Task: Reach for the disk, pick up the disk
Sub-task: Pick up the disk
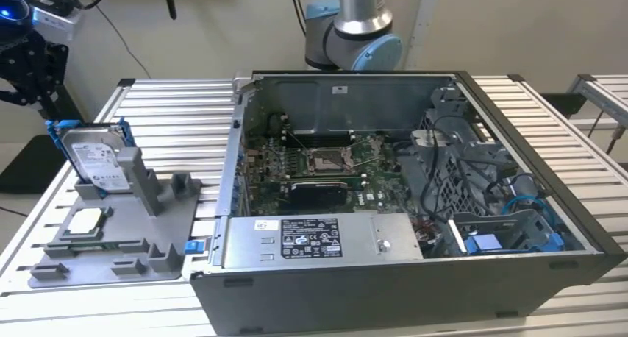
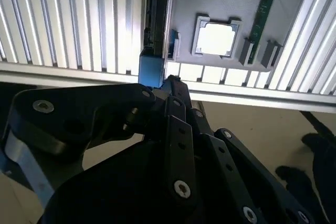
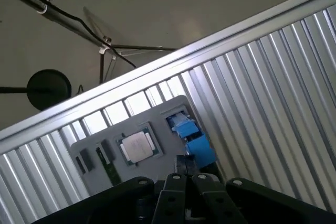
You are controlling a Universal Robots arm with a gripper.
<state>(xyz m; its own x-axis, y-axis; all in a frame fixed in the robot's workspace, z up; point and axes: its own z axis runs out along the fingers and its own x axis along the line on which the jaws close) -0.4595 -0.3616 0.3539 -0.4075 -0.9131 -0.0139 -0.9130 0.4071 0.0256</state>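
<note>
The gripper [image 2: 170,85] sits right at the end of the blue caddy [image 2: 152,72] in the second wrist view, and it is closed. You cannot tell whether it touches the plastic, so treat the grasp as not yet made. In the exterior view it hovers near the upper corner of the disk [image 1: 98,160], on the side toward that view's left.

The disk stands upright in a slot of the gray fixture [image 1: 147,238], label facing the camera, with the caddy framing its rim. Lower on the same fixture lies the small square chip [image 1: 87,221] (not your target), with a green memory stick [image 2: 265,9] near it. The open computer case [image 1: 393,296] is well apart, toward the exterior view's right, on the slatted table [image 1: 176,109].

Your risks, as I judge them:
- **Tipping:** the disk is tall and thin in its slot, so a sideways push before the grip is secure could tip it or lever it against the fixture's posts.
- **Slipping:** closing on the caddy's thin plastic alone, rather than across the drive's body, may flex the frame and let the drive slip.
- **Jamming:** an off-axis lift could jam the disk in the slot and drag the fixture along.
</note>
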